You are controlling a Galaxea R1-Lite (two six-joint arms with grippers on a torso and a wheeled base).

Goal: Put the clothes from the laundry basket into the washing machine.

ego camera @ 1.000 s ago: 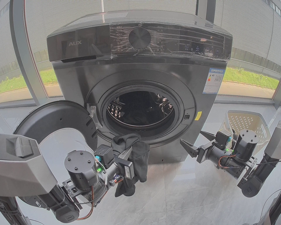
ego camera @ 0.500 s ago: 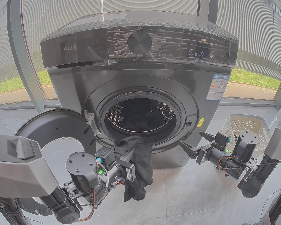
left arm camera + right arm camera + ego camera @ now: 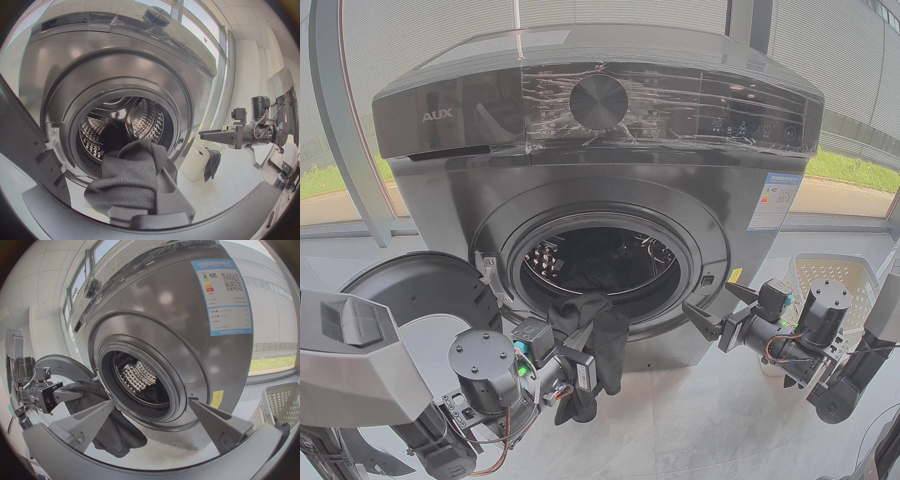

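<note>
The grey washing machine (image 3: pixel 600 181) stands in front of me with its round door (image 3: pixel 419 287) swung open to the left. My left gripper (image 3: pixel 582 332) is shut on a black garment (image 3: pixel 594 325), which drapes over the fingers and hangs right at the lower rim of the drum opening (image 3: pixel 600 269). From the left wrist view the garment (image 3: pixel 137 175) sits just before the drum (image 3: pixel 125 125). Dark cloth (image 3: pixel 153 393) lies inside the drum. My right gripper (image 3: pixel 717 306) is open and empty, at the machine's lower right, beside the white laundry basket (image 3: pixel 844 281).
Another dark garment (image 3: pixel 212 162) hangs over the basket's rim (image 3: pixel 195 157). Smooth tiled floor (image 3: pixel 706 425) spreads before the machine. Windows and a grey pillar (image 3: pixel 344 125) stand behind it. The open door takes up the room on the left.
The whole head view has drawn nearer to the machine, so the camera moved. The left gripper and its black garment now sit closer to the drum's lower rim. The right gripper stays open.
</note>
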